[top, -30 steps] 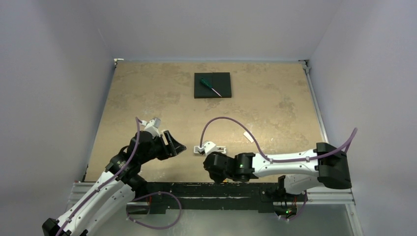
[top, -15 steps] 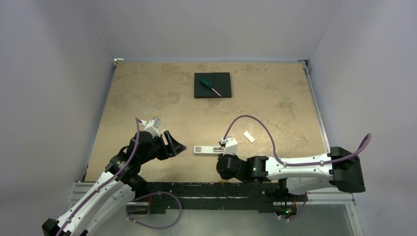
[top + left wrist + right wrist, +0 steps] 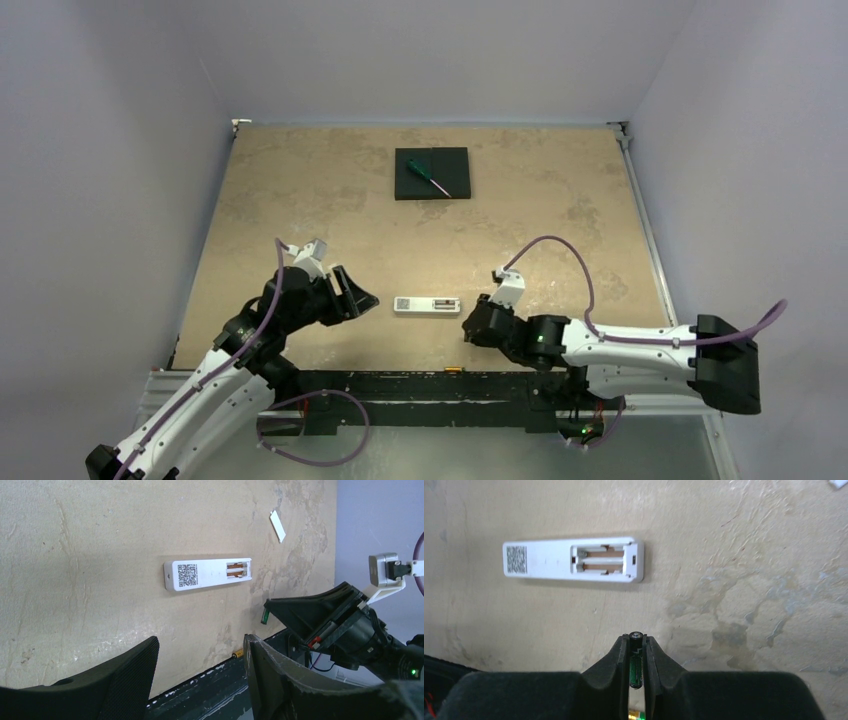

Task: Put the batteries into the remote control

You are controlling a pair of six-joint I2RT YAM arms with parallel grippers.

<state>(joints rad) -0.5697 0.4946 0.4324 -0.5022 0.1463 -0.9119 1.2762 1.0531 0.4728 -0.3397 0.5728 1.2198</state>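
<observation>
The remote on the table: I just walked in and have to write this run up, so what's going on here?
The remote control lies face down on the table, battery compartment open, touched by neither arm. The right gripper is shut on a battery, just off the remote's right end. The left gripper hangs open on the remote's left, holding nothing. The cover strip lies loose farther back. No batteries sit in the compartment yet.

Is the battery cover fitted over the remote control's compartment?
No, in the right wrist view the remote control lies back up with its battery compartment uncovered.
</observation>
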